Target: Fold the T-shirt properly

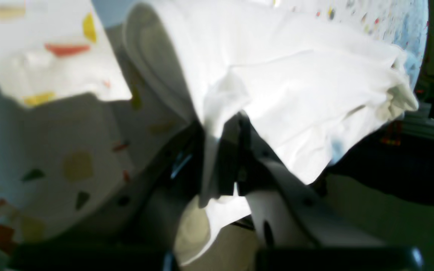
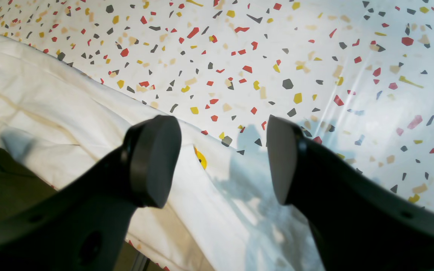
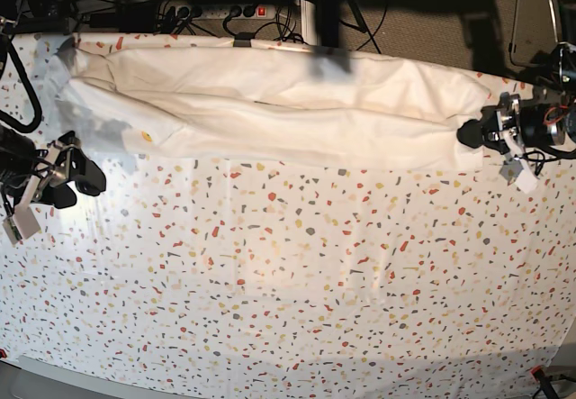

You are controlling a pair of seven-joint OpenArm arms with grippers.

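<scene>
The white T-shirt (image 3: pixel 270 102) lies folded into a long band along the far side of the table. My left gripper (image 3: pixel 470 135) is at the band's right end. In the left wrist view the left gripper (image 1: pixel 222 150) is shut on a bunched fold of the T-shirt (image 1: pixel 296 86), and the cloth drapes over its fingers. My right gripper (image 3: pixel 79 181) hangs just in front of the shirt's left end. Its fingers (image 2: pixel 153 162) stand wide open with nothing between them, above the edge of the T-shirt (image 2: pixel 51 113), where a small yellow print spot (image 2: pixel 200 159) shows.
A white table cover with coloured speckles (image 3: pixel 288 282) spreads over the whole table. Behind the far edge lie a power strip (image 3: pixel 225 10) and cables. The table's far edge is close to my left gripper, with dark floor beyond it.
</scene>
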